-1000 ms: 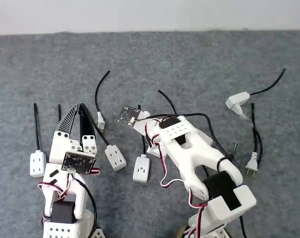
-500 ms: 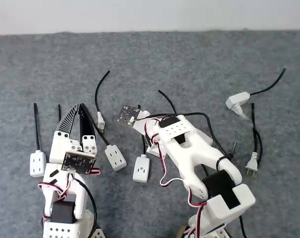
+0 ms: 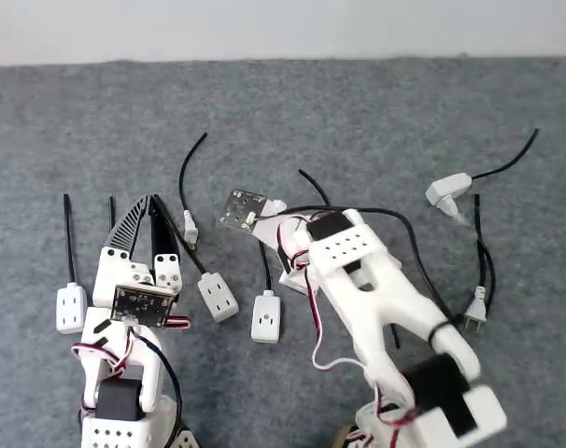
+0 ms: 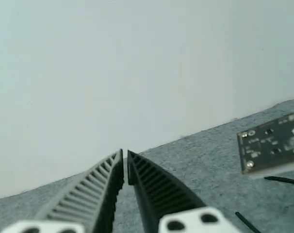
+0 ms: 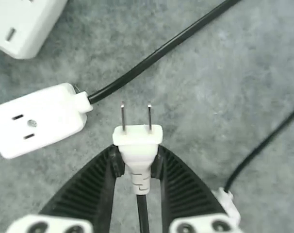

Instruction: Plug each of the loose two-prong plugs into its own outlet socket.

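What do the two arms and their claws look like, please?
The left arm and right arm are white plastic shells with looping red, white and black wires. The left claw and right claw have black, ribbed, tapering fingers on white bases.

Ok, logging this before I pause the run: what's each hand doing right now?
Left hand: closed, holding nothing.
Right hand: closed on a white two-prong plastic plug.

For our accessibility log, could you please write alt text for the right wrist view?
The right tool grips a white two-prong plug, prongs pointing outward. A white outlet socket on a black cord lies nearby on grey carpet.
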`<act>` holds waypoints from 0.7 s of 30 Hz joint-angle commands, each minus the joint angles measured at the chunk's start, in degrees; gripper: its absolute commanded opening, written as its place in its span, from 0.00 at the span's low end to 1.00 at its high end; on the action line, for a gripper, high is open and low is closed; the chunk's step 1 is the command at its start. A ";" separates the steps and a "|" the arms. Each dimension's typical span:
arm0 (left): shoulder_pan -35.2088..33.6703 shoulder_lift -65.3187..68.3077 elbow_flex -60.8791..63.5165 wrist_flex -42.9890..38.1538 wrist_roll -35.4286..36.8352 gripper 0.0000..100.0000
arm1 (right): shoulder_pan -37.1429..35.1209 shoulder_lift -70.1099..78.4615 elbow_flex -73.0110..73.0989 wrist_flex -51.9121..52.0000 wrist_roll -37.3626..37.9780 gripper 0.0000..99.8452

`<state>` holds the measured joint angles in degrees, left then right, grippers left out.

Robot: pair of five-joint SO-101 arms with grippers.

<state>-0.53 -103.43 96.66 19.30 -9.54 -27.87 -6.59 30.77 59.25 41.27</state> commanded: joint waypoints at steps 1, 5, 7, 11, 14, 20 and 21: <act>2.37 -0.88 -0.48 -1.49 0.88 0.01 | -1.19 -8.04 -2.02 2.51 0.88 0.01; 5.19 -0.88 -0.48 -1.41 0.88 0.01 | -4.79 -14.46 -3.08 6.99 0.79 0.01; 5.98 -0.88 -0.48 -1.41 0.97 0.01 | -6.02 -16.92 -5.27 10.15 0.53 0.01; 6.95 -0.97 -1.63 -0.88 1.05 0.01 | -7.60 -20.70 -7.65 13.58 0.44 0.01; 7.03 -0.97 -4.00 1.85 3.52 0.01 | -8.13 -21.58 -7.82 13.49 0.35 0.01; 9.85 -0.97 -9.45 9.85 5.01 0.07 | -9.71 -22.20 -9.05 13.76 -1.58 0.01; 10.55 -0.97 -9.80 10.64 5.01 0.10 | -9.71 -22.20 -9.67 13.85 -1.93 0.01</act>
<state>7.82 -103.43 91.65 25.89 -5.58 -36.92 -25.85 26.11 72.44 40.84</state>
